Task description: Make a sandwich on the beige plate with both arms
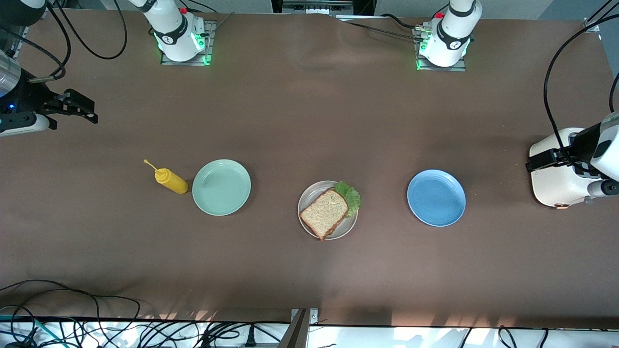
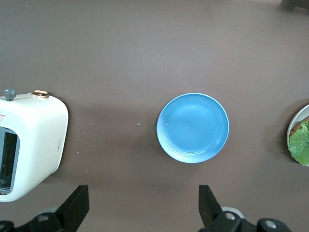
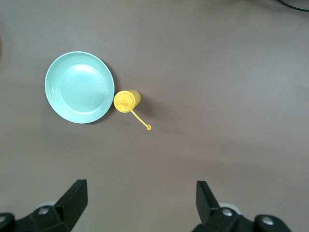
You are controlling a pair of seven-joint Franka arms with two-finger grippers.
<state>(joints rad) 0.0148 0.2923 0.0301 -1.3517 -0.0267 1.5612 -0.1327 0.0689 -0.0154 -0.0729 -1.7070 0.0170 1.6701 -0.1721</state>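
Observation:
The sandwich sits on the beige plate (image 1: 312,193) mid-table: a brown toast slice (image 1: 324,212) on top, and a ruffled green lettuce leaf (image 1: 349,195) sticking out at one edge. The left wrist view catches the plate's rim (image 2: 295,126) and the lettuce (image 2: 300,145) at its border. My left gripper (image 2: 143,195) hangs open and empty, high over bare table between the toaster and the blue plate; in the front view the left gripper (image 1: 534,164) shows in front of the toaster. My right gripper (image 3: 141,191) is also open and empty, raised at the right arm's end of the table (image 1: 89,108).
A mint-green plate (image 1: 221,187) lies toward the right arm's end, with a yellow squeeze bottle (image 1: 170,180) beside it. A blue plate (image 1: 436,197) lies toward the left arm's end, and a white toaster (image 1: 556,183) stands past it. Cables run along the table's near edge.

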